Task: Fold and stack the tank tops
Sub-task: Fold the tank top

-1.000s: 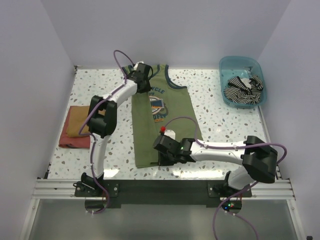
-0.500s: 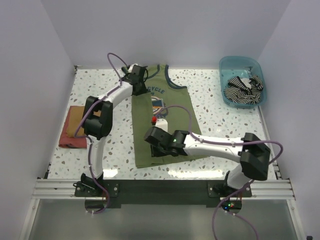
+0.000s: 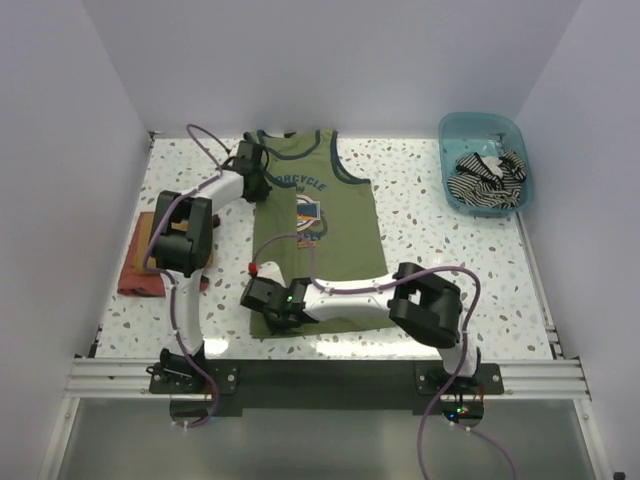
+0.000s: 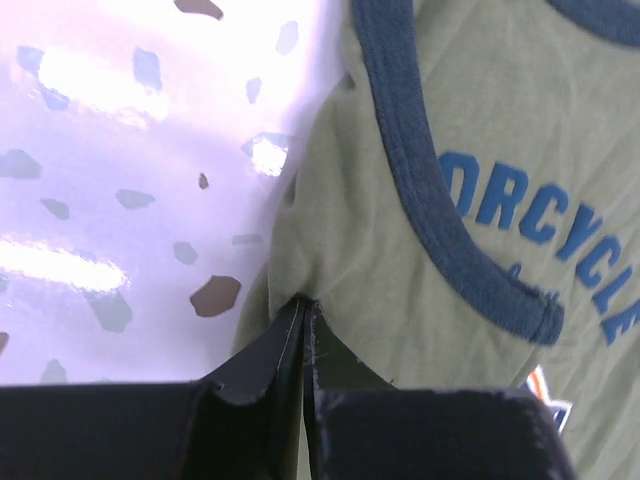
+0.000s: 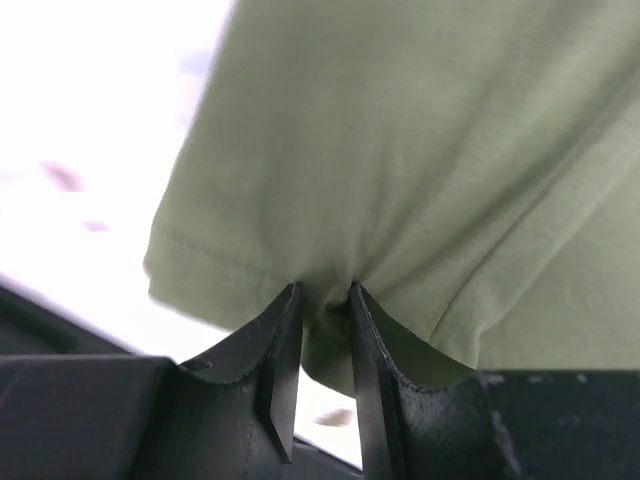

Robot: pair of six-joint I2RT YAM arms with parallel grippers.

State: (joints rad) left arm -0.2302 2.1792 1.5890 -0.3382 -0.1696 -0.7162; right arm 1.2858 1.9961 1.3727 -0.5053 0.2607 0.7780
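The olive-green tank top point(image 3: 320, 235) with navy trim and a chest print lies on the table with its left side folded over onto the front. My left gripper point(image 3: 256, 183) is shut on its left edge below the armhole; the wrist view shows the fingers point(image 4: 305, 345) pinching green cloth point(image 4: 440, 250). My right gripper point(image 3: 268, 308) is shut on the hem near the bottom left corner, cloth point(image 5: 420, 170) bunched between its fingers point(image 5: 320, 330). The striped black-and-white tank top point(image 3: 487, 175) lies crumpled in the blue bin.
A blue bin point(image 3: 452, 130) stands at the back right. A folded orange and red cloth point(image 3: 150, 255) lies at the left edge of the table. White walls enclose the speckled table point(image 3: 450, 250) on three sides.
Both grippers have moved left with the green tank top's left side. The right arm now reaches across the front.
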